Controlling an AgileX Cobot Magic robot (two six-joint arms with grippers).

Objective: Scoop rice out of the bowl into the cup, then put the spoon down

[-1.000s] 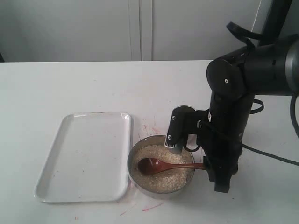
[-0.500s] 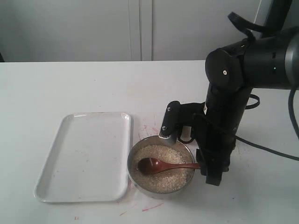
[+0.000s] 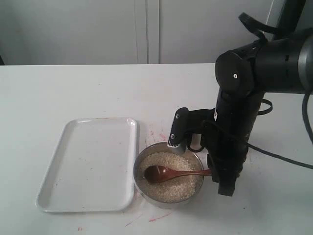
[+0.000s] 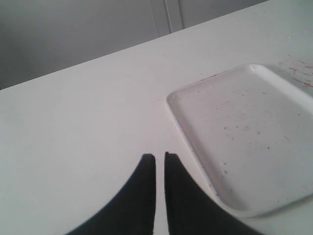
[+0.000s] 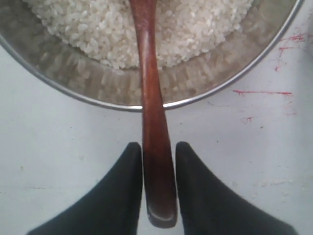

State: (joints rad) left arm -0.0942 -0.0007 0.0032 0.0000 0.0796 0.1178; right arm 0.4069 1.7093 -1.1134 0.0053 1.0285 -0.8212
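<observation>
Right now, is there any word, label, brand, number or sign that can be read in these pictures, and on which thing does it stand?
No readable text in any view.
red marks on the table: loose strokes, not letters.
tray, bowl, spoon: no print or engraving shows.
black arm: no label can be made out.
wrist camera: its pale end is too small to read.

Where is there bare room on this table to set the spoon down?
The white tray beside the bowl holds nothing, and the table is bare behind and left of the tray. It is crowded right of the bowl, where the right gripper straddles the spoon handle.
</observation>
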